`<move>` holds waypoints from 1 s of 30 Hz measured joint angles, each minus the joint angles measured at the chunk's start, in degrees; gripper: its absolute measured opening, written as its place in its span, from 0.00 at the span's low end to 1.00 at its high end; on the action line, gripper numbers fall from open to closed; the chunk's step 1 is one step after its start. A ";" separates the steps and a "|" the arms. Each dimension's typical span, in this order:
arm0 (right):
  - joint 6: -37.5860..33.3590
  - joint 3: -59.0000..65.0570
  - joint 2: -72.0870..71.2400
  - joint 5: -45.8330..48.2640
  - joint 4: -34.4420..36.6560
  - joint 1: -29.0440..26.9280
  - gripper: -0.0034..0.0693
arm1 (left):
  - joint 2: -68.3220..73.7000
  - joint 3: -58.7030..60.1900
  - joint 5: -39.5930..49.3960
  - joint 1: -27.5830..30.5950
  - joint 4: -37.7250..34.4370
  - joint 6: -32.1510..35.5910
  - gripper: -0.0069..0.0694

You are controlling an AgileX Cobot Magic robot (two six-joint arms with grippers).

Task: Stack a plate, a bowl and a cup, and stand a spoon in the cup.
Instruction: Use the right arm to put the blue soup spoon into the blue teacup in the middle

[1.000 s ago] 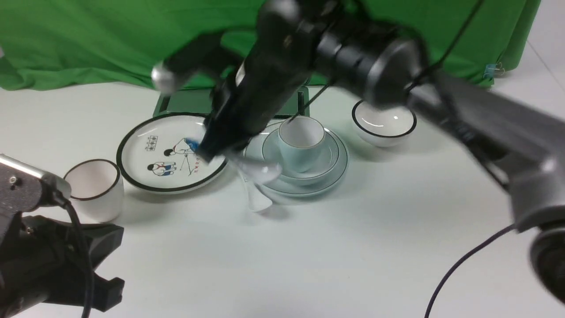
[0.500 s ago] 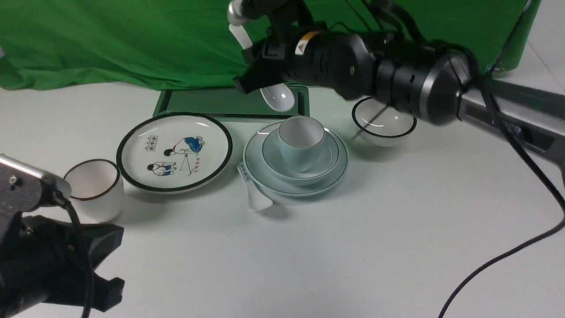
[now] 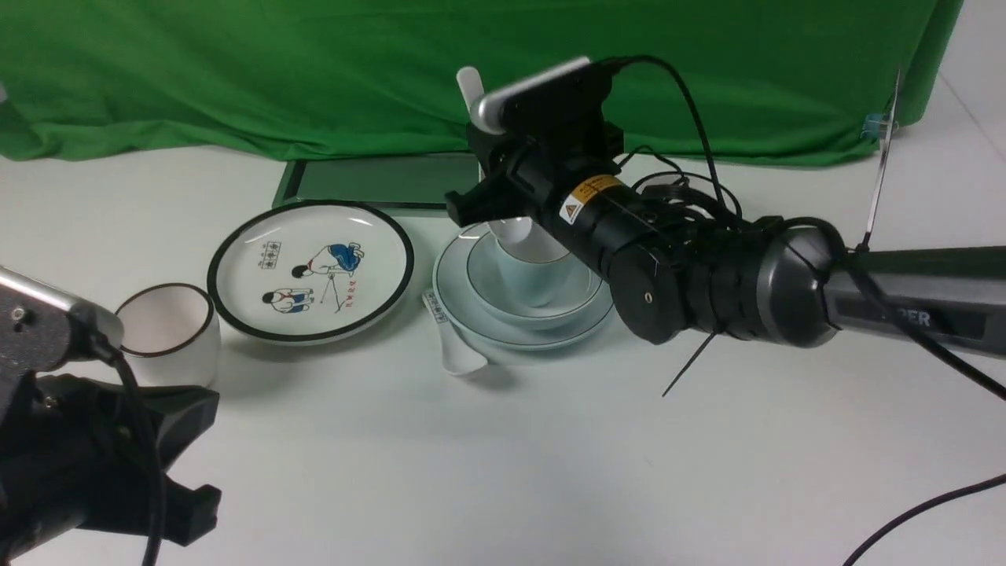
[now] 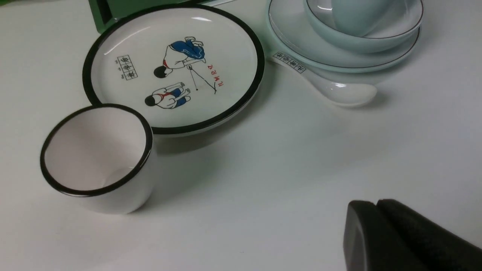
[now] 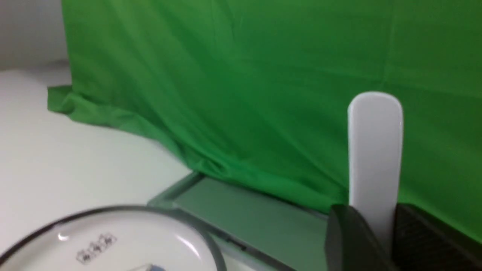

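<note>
— White spoon (image 3: 470, 86): where is it now?

— Standing nearly upright in the right gripper (image 3: 489, 192), jaws clamped on the handle partway down. The handle end sticks up against the green cloth (image 3: 236, 79). The scoop end hangs at the mouth of the cup (image 3: 536, 277), and looks to be dipping just inside.

— And a moment ago?

— Half a second back it was carried higher, behind the stack and clear of the cup. A second back the arm was low, a blur between the plates. So the arm has come over the cup.

— Stack in order?

— Yes. The cup sits in the bowl (image 3: 481, 277), and the bowl on the plate (image 3: 449, 292). None of them has shifted.

— That leaves what?

— Only the spoon, I'd say. It wants lowering until the scoop rests on the cup's bottom, then letting go gently. The cup is small and could tip.

— Left gripper (image 4: 374, 205)?

— Fingers together, holding nothing. It stays well above the table (image 3: 550, 472), well apart from the stack.

— The printed spoon (image 3: 453, 347)?

— Lying beside the plate, its handle end tucked under the rim.
</note>
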 joint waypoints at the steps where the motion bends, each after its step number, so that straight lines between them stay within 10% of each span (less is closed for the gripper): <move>1: -1.36 0.06 0.18 0.07 0.08 0.00 0.27 | 0.00 0.00 0.00 0.00 0.00 0.00 0.05; 21: -11.66 0.27 -0.64 5.71 3.14 -1.00 0.50 | -0.31 -0.33 1.43 0.00 -0.05 0.00 0.05; 30: -26.68 0.27 -27.39 41.82 2.61 -1.00 0.13 | -13.80 -4.00 5.50 0.00 0.39 0.76 0.05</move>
